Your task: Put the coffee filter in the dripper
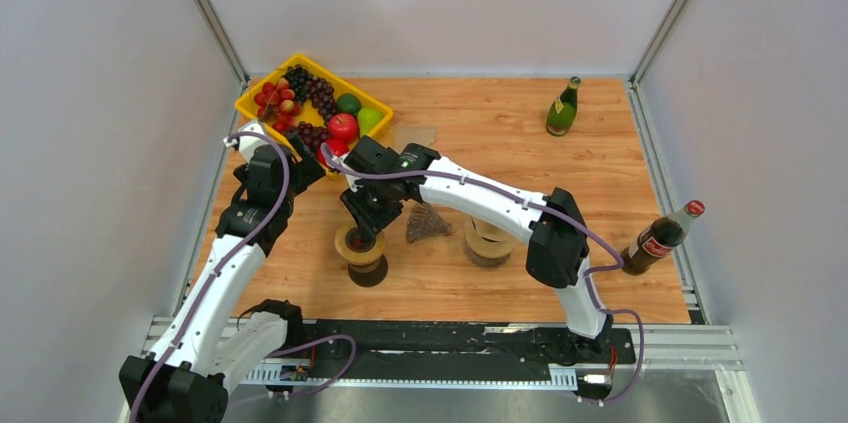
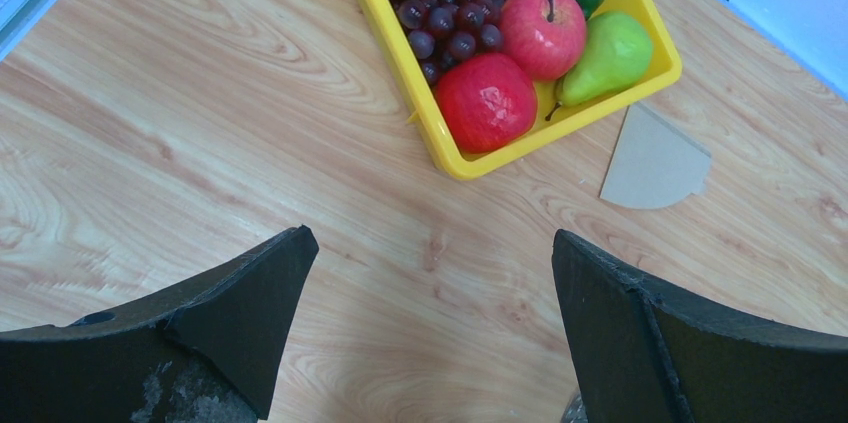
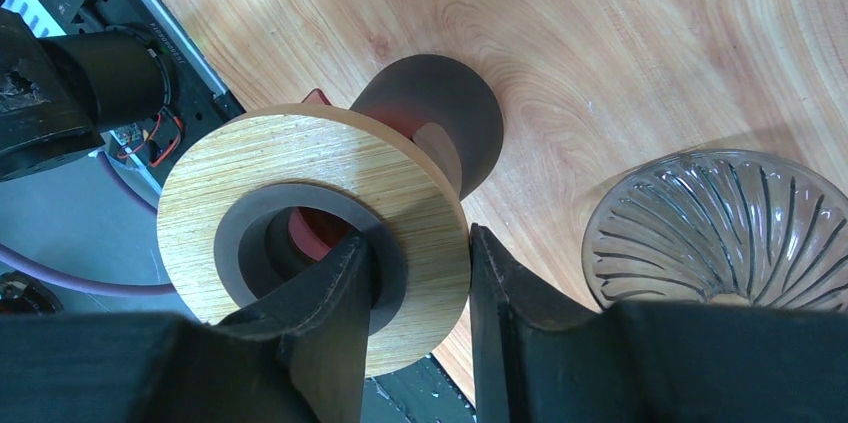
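Note:
The coffee filter [image 1: 415,135] is a flat tan paper wedge on the table beside the yellow tray; it also shows in the left wrist view [image 2: 655,160]. The ribbed glass dripper [image 1: 428,223] lies on the table right of a wooden ring stand [image 1: 360,246]; it also shows in the right wrist view [image 3: 715,228]. My right gripper [image 3: 420,243] is opening on the ring of the stand [image 3: 250,178], one finger inside the hole and one outside the rim. My left gripper [image 2: 435,253] is open and empty above bare table, short of the filter.
A yellow tray [image 1: 252,100] of grapes, apples, a pear and a lime stands at the back left. A green bottle [image 1: 562,108] stands at the back right and a cola bottle [image 1: 660,238] at the right edge. Another wooden piece [image 1: 487,243] sits under my right arm.

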